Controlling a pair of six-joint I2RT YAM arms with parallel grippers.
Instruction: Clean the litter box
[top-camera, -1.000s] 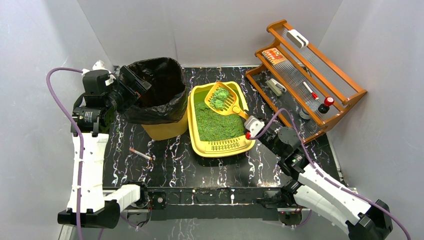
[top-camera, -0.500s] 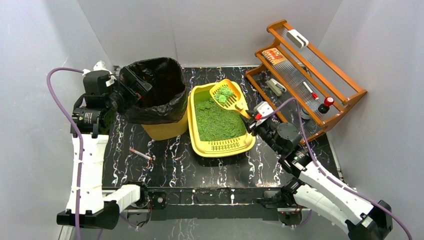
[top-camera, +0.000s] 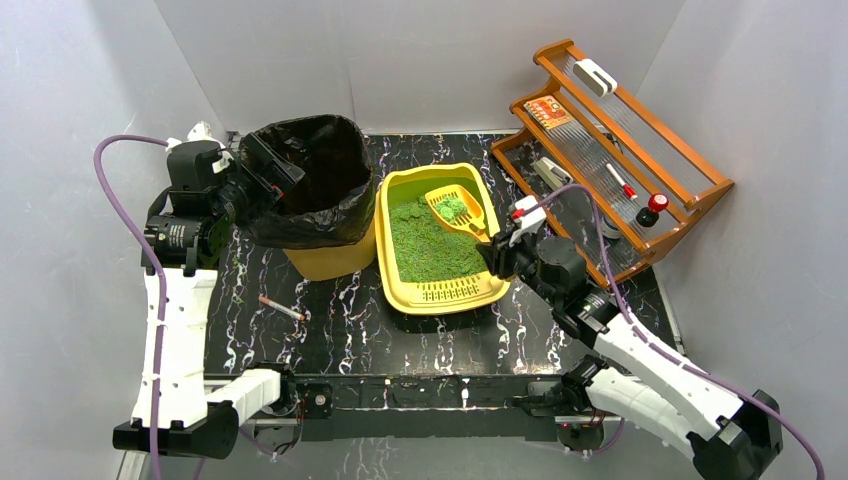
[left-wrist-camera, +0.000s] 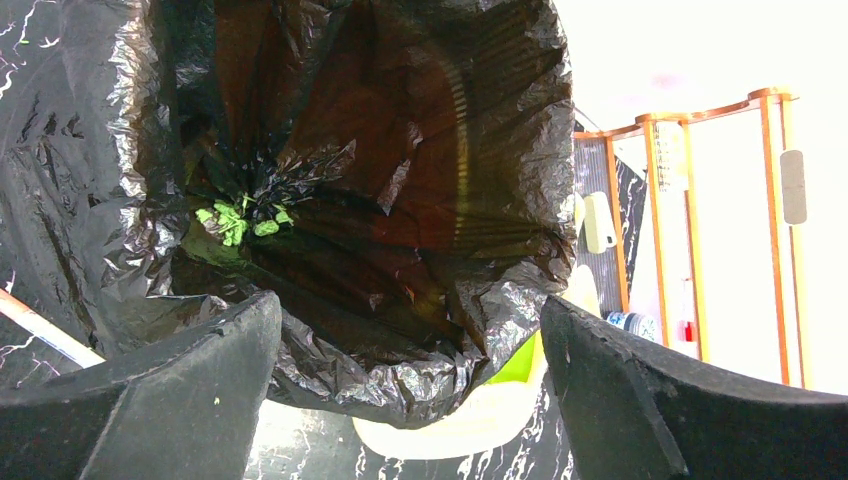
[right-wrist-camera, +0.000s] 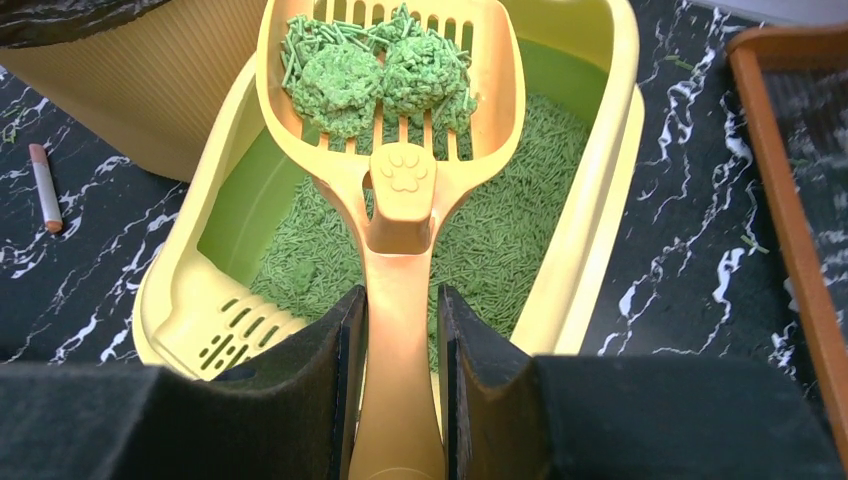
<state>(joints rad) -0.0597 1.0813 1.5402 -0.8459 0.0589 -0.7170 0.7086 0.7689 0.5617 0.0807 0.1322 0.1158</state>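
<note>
Right gripper (right-wrist-camera: 400, 315) clamped on scoop (right-wrist-camera: 403, 175) handle, two green clumps (right-wrist-camera: 380, 70) on slots, head over box (top-camera: 440, 296).
Top view: scoop axis runs 5 to 11 o'clock, handle near. Box mid-table, grate end at 6.
Bin (top-camera: 330, 262) just beside box, at 9 o'clock from scoop head — load likely swings that way next.
Left gripper (left-wrist-camera: 405, 335) spread wide, empty, at bin's 9 o'clock rim — nearer bin, but right arm carries.
Right wrist alone shows grip on handle. Left wrist alone shows green bits (left-wrist-camera: 235, 220) at bag (left-wrist-camera: 400, 150) bottom.

Bin (top-camera: 335, 262) left of litter box (top-camera: 447, 291); scoop (top-camera: 455, 210) over its far end; rack (top-camera: 640, 130) right of it; pen (top-camera: 281, 307) before bin.
</note>
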